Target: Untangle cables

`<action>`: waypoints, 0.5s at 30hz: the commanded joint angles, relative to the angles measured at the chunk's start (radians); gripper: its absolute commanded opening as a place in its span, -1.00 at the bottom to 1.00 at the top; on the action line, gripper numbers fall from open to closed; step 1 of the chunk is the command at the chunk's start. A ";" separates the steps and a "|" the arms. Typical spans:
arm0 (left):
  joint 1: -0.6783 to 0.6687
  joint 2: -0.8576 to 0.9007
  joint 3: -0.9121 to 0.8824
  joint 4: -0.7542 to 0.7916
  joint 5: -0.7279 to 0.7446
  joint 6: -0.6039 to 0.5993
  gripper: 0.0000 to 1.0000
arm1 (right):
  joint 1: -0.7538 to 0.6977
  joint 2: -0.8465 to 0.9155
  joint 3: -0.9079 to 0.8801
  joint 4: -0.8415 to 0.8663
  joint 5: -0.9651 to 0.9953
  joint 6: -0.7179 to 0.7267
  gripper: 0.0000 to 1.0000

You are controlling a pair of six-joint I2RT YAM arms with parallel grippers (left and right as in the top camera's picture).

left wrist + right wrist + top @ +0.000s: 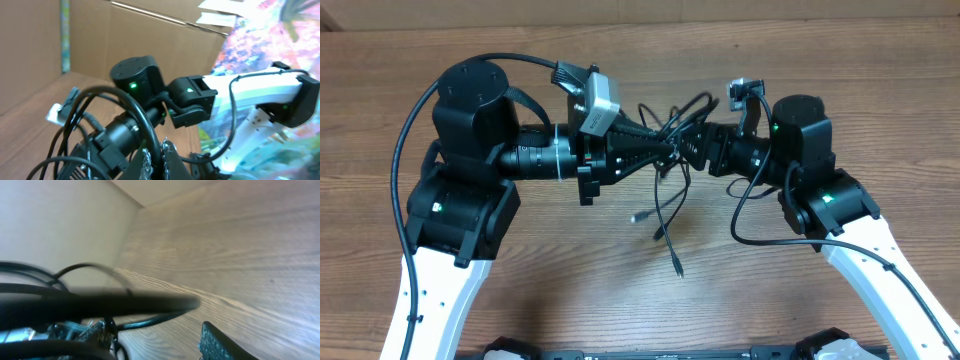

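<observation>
While its arm (535,158) reaches inward, the left gripper (670,150) pinches the cables (665,215).

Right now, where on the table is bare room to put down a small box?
Free: the far table strip behind the left arm and right arm, and the near patch between their white links, below the dangling plugs. Crowded: the middle, where the cables hang between the left gripper and right gripper.

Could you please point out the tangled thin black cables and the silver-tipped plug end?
tangled thin black cables (670,125): overhead view, on the knotted loops.
silver-tipped plug end (636,215): overhead view, on the metal tip.
</observation>
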 commanded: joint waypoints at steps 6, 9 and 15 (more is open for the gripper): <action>0.011 -0.010 0.023 0.023 0.118 0.021 -0.92 | -0.035 0.019 0.011 -0.201 0.332 -0.001 0.15; 0.044 -0.011 0.023 0.023 0.118 -0.005 -0.92 | -0.089 0.019 0.011 -0.260 0.362 -0.001 0.15; 0.145 -0.012 0.023 0.030 0.127 -0.085 -0.92 | -0.216 0.019 0.011 -0.333 0.360 -0.001 0.18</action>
